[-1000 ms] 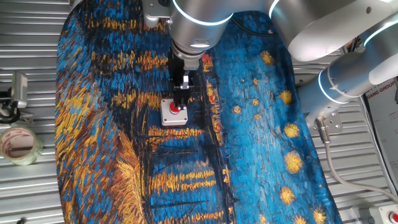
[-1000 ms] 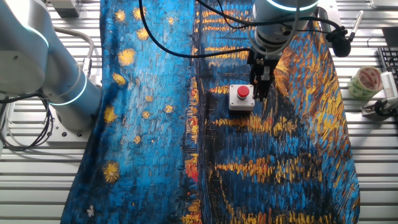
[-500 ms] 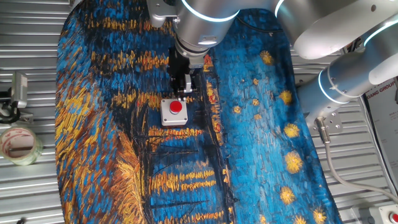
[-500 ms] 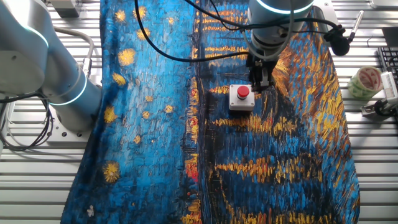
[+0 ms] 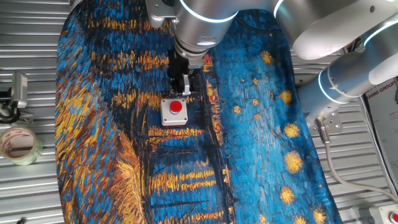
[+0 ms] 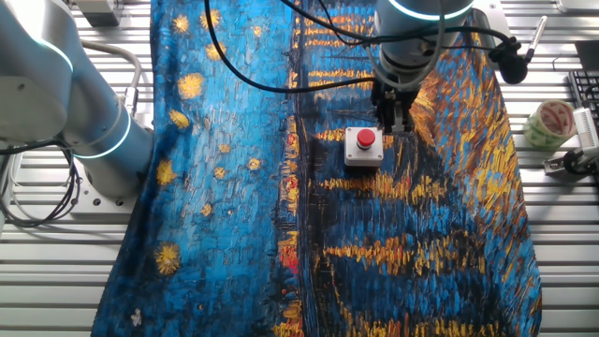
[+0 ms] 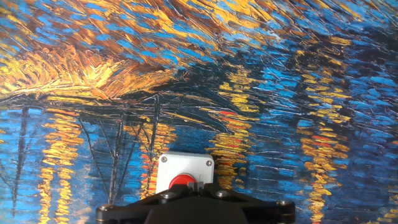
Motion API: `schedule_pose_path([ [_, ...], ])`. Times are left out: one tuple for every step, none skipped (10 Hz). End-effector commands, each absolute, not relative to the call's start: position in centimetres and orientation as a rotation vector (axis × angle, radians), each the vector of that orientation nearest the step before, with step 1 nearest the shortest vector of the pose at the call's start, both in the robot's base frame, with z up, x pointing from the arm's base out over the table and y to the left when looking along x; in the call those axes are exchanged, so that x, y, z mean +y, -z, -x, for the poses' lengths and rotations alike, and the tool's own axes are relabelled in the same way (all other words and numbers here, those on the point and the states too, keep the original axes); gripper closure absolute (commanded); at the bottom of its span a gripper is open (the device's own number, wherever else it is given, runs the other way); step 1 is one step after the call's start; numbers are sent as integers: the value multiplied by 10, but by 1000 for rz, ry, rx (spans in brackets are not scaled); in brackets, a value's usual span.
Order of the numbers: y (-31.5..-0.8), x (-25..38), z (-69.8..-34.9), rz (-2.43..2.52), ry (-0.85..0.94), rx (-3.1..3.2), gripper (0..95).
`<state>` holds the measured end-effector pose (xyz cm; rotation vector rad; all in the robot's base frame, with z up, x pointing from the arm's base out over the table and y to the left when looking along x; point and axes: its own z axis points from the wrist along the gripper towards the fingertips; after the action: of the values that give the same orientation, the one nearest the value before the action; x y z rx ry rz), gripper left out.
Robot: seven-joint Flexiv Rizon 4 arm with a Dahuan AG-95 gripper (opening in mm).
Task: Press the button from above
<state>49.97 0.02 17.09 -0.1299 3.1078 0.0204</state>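
Currently the hand (image 5: 183, 89) hangs above the tabletop, its tips just behind the button (image 5: 176, 106) in one fixed view and just beside the box's far corner in the other fixed view (image 6: 393, 122). Nothing touches the red dome. Finger state: closed; the hand view shows only the black hand body along its bottom edge.

Step, as I judge it: hovering over the button, with the dome itself not under the tips. Any next press would call for lining the tips up directly over the dome, then coming straight down.

From the hand's camera the button (image 7: 183, 181) sits right below, partly hidden by the hand body.

Materials: glossy red rounded dome, set in a square light-grey plastic box (image 6: 363, 147) with rounded corners and small screw holes at the corners. It rests on a painterly cloth (image 5: 261, 143) with a blue, orange and yellow brushstroke print, lying flat. Ribbed metal tabletop (image 5: 31, 186) shows around the cloth. A tape roll (image 5: 18, 144) lies well off to one side.
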Motion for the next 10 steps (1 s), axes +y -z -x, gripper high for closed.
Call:
schedule_pose_path([
  [-171, 0, -500, 127, -22, 3108, 950],
  [-171, 0, -499, 125, -23, 3109, 950],
  [-172, 1, -499, 126, -35, 3108, 950],
  [-172, 1, -499, 128, -37, 3108, 950],
  [-172, 1, -499, 134, -39, 3106, 950],
  [-173, 1, -499, 134, -39, 3107, 950],
  [-172, 1, -499, 134, -43, 3107, 950],
  [-172, 2, -499, 135, -44, 3108, 950],
  [-172, 2, -499, 129, -44, 3109, 950],
  [-172, 2, -499, 112, -51, 3111, 950],
])
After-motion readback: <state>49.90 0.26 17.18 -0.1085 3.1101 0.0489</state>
